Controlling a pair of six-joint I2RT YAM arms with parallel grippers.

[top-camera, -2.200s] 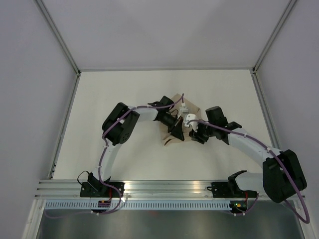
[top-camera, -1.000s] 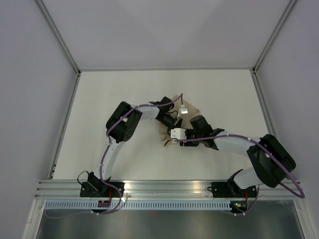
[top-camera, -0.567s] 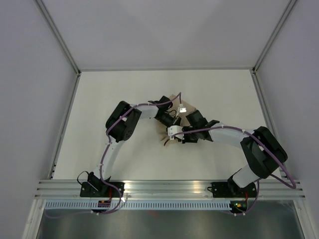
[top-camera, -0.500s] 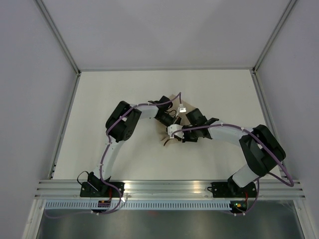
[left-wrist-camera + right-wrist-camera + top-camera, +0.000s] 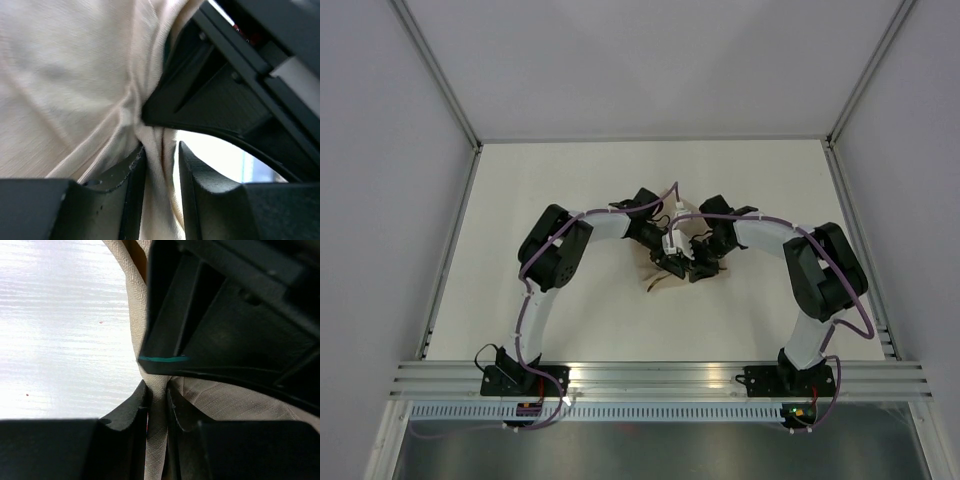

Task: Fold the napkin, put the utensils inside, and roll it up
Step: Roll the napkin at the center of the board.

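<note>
Both arms are meeting over the napkin (image 5: 658, 281), which is lying bunched up about midway between the left and right edges of the table (image 5: 550, 180). The left gripper (image 5: 161, 161) is letting go of a raised ridge of the cloth, its jaws opening around the fabric with only a sliver of light showing beside it. The right gripper (image 5: 157, 391) is clamping a thin fold tightly between its jaws, just beside the other arm's black body. The knife is not showing in any view, so whether it is sitting inside the cloth cannot be told. The step looks like rolling or tucking the bundle. To do it well, the right grip should probably be staying still, holding the fold in place while the left lets go and moves. The two grippers, crowded this close, will also need to be avoiding each other.
</note>
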